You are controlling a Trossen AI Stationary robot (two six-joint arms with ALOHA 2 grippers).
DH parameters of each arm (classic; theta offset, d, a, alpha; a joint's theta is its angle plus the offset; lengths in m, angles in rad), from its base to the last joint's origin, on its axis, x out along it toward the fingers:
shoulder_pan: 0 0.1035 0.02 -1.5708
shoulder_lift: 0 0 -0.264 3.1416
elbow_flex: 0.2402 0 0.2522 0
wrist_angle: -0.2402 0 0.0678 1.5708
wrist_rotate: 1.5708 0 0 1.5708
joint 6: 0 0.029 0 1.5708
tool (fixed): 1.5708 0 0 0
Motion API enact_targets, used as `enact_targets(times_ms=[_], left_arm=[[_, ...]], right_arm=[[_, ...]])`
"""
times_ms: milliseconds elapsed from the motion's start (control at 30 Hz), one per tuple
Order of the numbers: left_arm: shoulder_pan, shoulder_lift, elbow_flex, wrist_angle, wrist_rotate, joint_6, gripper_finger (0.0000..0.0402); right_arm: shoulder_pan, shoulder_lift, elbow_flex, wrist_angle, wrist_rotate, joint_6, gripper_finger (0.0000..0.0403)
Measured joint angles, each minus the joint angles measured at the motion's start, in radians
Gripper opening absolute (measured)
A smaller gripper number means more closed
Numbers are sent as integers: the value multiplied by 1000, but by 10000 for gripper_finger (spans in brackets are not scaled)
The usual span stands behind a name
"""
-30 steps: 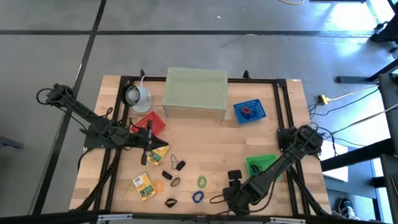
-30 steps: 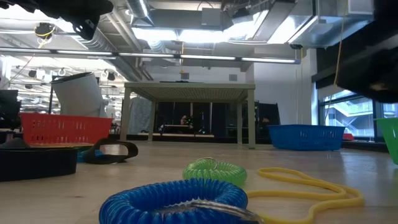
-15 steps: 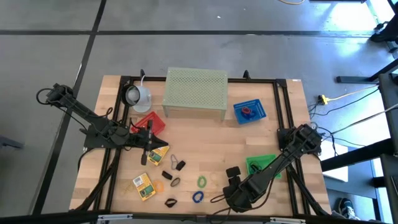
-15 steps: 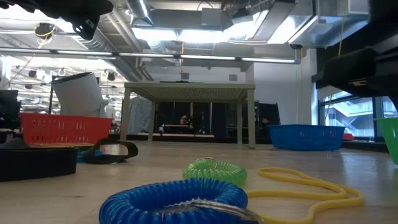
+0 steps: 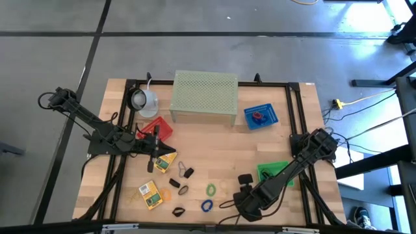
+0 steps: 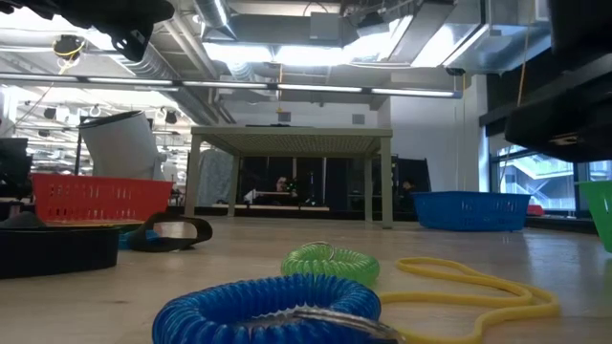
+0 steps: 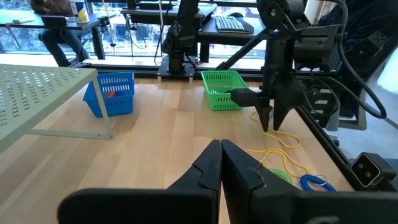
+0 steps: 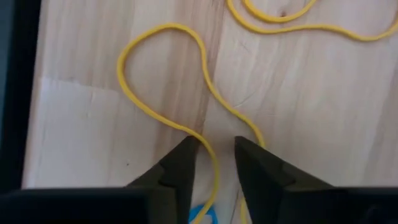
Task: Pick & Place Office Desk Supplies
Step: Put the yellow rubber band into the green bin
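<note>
While my right tool (image 8: 213, 163) is straddling the yellow cord (image 8: 163, 73) half-open beside the green basket (image 5: 272, 171), nothing is being gripped. My left tool (image 7: 221, 163) is waiting closed near the red basket (image 5: 158, 128).

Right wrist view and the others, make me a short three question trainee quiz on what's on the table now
1. True or false: the right end effector has its fingers either side of a yellow band.
2. Which basket holds a red item? A. the blue basket B. the green basket C. the red basket
3. Fill in: the left end effector hangs with its fingers ____.

Key: 1 true. 2 A. 3 shut.
</note>
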Motion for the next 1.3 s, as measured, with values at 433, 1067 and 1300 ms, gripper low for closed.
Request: enact_targets(times_ms=[433,1067,1300], left_arm=[[0,0,0,0,0,0,4],[0,0,0,0,0,0,4],[0,0,0,0,0,0,4]], right_arm=[[7,-4,-1,19,20,3,8],[-8,-263,-6,151,777,161,2],[-40,-334,-6,260,1026,149,2]])
